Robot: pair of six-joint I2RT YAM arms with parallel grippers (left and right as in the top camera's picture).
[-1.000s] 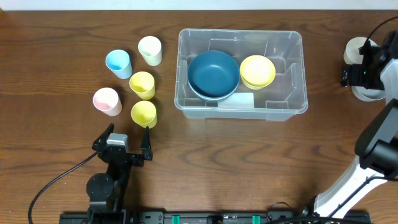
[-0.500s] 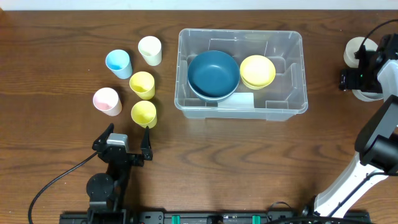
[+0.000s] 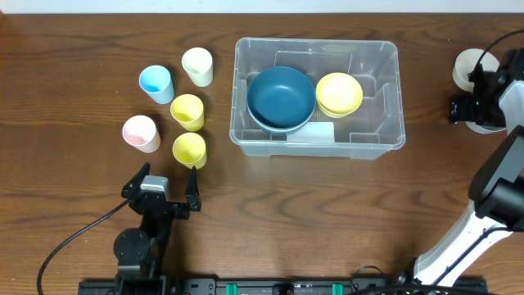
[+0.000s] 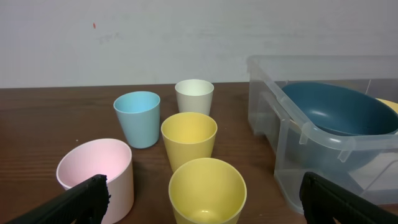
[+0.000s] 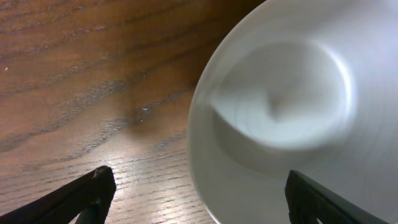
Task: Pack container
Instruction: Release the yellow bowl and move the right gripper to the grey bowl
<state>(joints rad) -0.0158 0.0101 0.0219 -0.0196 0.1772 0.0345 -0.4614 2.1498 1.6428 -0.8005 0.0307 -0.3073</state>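
Right gripper (image 5: 196, 199) shifts a little over the white bowl (image 5: 298, 93); the container (image 3: 385, 141) stays mid-table.
The right arm has slid slightly toward the near edge, its fingers spread wide astride the bowl's smooth round rim. The clear, ribbed plastic container holds a glossy blue bowl (image 3: 281, 98) and a yellow bowl (image 3: 339, 93). The left gripper (image 3: 164, 187) hangs well above the wood-grain table (image 3: 49, 82) beside the pastel cups (image 3: 189, 149), jaws wide apart.

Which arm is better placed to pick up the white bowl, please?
Right: the right gripper hangs over the white bowl, jaws open; the left gripper sits far off by the cups.
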